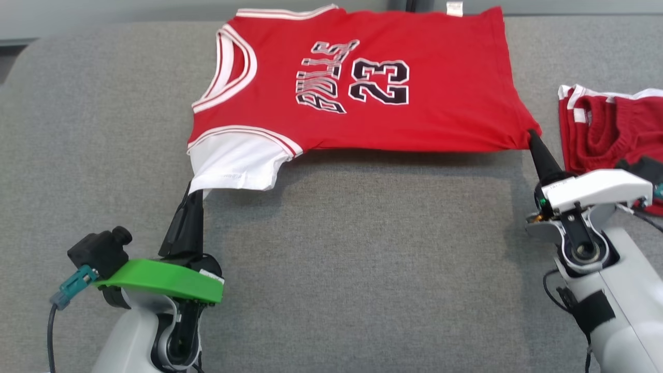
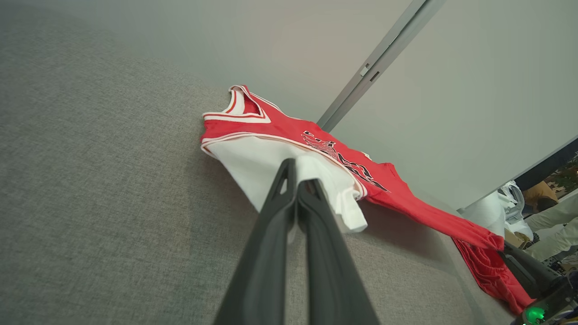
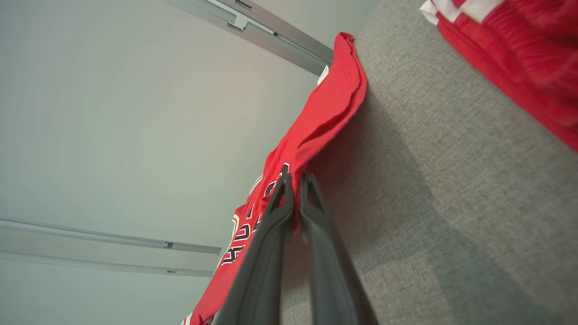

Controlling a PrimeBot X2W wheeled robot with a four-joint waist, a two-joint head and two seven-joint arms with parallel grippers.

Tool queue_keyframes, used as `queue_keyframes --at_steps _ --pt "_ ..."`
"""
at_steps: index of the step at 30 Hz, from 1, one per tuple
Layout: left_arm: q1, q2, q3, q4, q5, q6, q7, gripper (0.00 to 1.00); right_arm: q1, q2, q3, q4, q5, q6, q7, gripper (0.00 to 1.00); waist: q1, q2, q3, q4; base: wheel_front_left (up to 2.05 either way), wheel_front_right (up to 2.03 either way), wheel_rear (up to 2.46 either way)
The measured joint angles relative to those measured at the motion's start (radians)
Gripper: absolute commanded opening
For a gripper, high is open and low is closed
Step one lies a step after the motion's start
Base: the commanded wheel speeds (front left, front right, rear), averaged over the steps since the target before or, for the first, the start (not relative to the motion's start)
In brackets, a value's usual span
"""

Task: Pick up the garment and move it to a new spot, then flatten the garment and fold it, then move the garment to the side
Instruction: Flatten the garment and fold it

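The garment (image 1: 362,77) is a red jersey with white sleeves, black lettering and the number 23. It is stretched above the grey cushion, its far edge draped over the back. My left gripper (image 1: 196,192) is shut on the near white sleeve (image 2: 271,158), fingers (image 2: 289,189) pinching the fabric. My right gripper (image 1: 531,135) is shut on the near hem corner at the right. In the right wrist view the red cloth (image 3: 316,126) runs up from between the closed fingers (image 3: 289,198). The near edge hangs lifted, with a shadow under it.
A second red and white garment (image 1: 606,124) lies crumpled at the cushion's right edge, close beside my right gripper. The grey cushion (image 1: 331,248) spreads wide below the jersey. A pale wall with metal rails (image 3: 253,22) stands behind.
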Motion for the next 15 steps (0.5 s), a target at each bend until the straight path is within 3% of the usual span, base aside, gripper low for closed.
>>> queue_keyframes --at_steps 6,15 --pt "0.09 -0.01 0.001 -0.088 0.05 -0.033 0.0 0.0 0.13 -0.007 -0.001 -0.07 0.018 0.009 -0.011 0.0 0.0 0.0 -0.067 0.012 0.0 0.0 0.0" --pt "0.266 0.085 -0.103 -0.115 0.113 -0.043 0.0 0.0 0.366 -0.084 0.081 -0.156 -0.026 0.009 0.021 0.0 0.0 0.0 -0.164 0.03 0.0 0.0 0.0"
